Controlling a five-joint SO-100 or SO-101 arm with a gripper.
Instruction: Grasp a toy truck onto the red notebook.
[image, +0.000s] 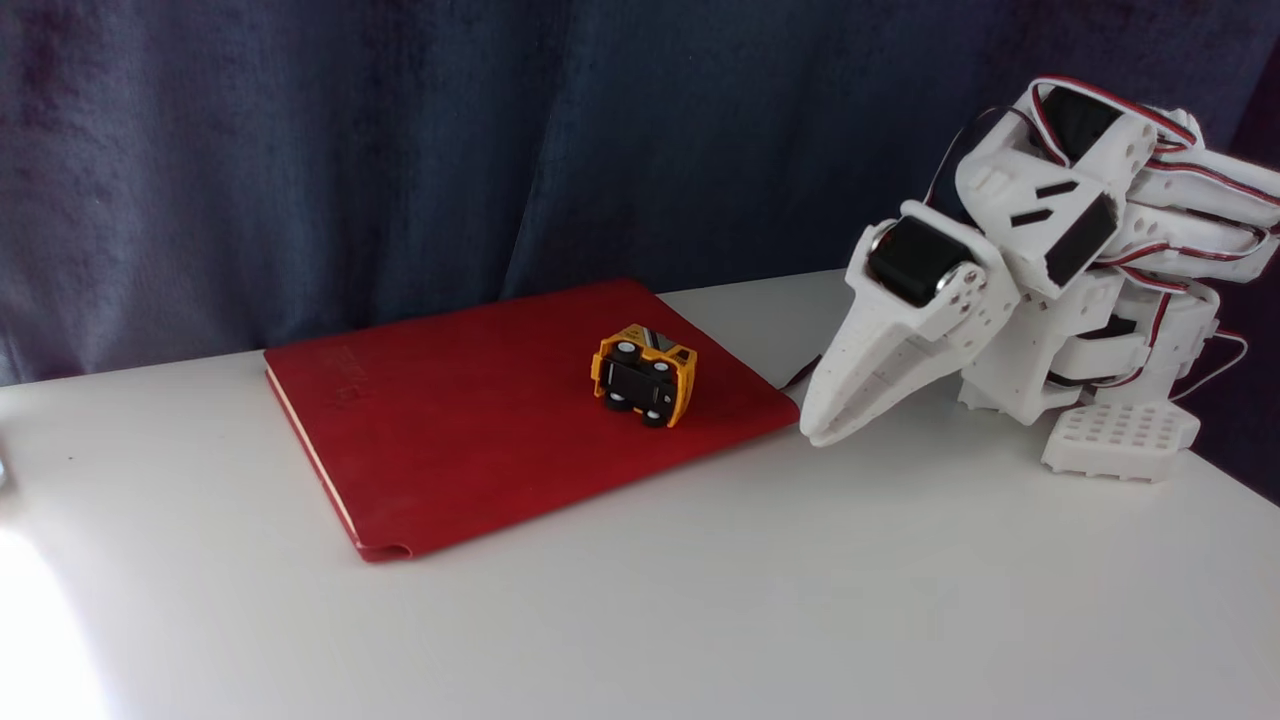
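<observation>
We read the fixed view left to right. Far left of the white table (640, 600) is bare, with a bright glare patch at the bottom-left corner and lots of open room along the front edge. Then the red notebook (480, 420) lies flat and angled, its near corner pointing at us, cream page edge showing along its left side and faint embossed lettering near its far-left corner. Its right corner ends just short of the gripper tip. A wide bare strip of table runs in front of it.

The toy truck (645, 375) sits on the notebook's right part, tipped on its side, black underside and white-hubbed wheels facing us. It's well inside the cover edges.

A dark blue curtain (400, 150) hangs behind the table's back edge.

On the right the white arm (1060, 260) is folded low over its base, with red, white and black wires along the top. The gripper (815, 425) points down-left, tip on or just above the table beside the notebook's right corner. Its fingers look pressed together, holding nothing. The truck is left of the tip, near it but apart, no contact
</observation>
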